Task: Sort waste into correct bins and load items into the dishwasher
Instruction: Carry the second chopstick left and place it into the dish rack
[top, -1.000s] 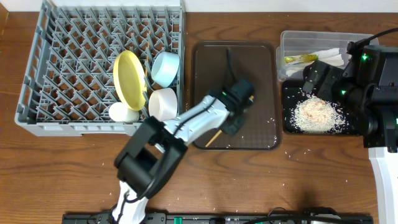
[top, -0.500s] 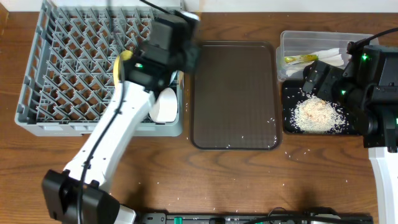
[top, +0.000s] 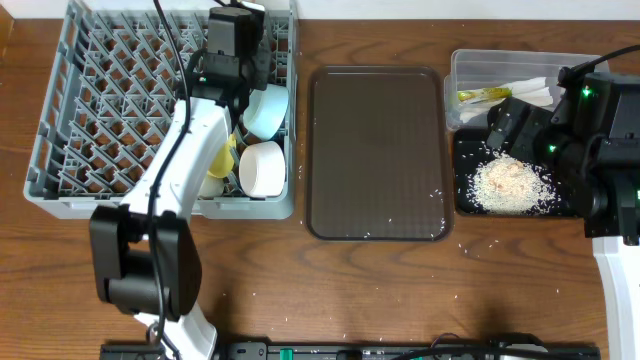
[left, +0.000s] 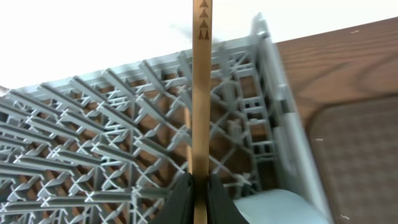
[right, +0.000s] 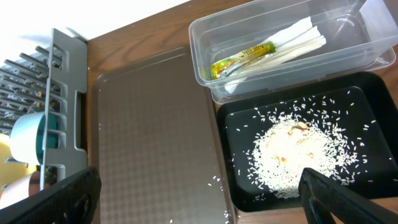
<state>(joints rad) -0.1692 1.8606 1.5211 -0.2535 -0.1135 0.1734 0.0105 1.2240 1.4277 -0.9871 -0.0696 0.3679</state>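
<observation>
My left gripper (left: 200, 186) is shut on a wooden chopstick (left: 201, 93), which points out over the far right part of the grey dishwasher rack (left: 93, 124). From overhead, this gripper (top: 235, 40) hangs above the rack (top: 60, 200), just beyond the light blue bowl (top: 268, 110). The yellow plate (top: 225, 158) and the white bowl (top: 263, 167) stand in the rack, partly under the arm. My right gripper (right: 196, 180) is open and holds nothing, hovering near the black tray (right: 373, 99) that holds the rice scraps (right: 292, 149). The clear tub (right: 205, 37) holds the green-yellow wrapper (right: 242, 56) and white napkins (right: 298, 37).
A flat brown serving tray (top: 377, 150) lies between the rack and the bins, with a few rice grains on it. More grains are scattered on the wooden table (top: 400, 290) near the front. The right arm (top: 600, 130) stands over the bins' right side.
My left arm has swung from the brown tray up and left to the rack's far right part, carrying the chopstick. The right arm has not moved.
</observation>
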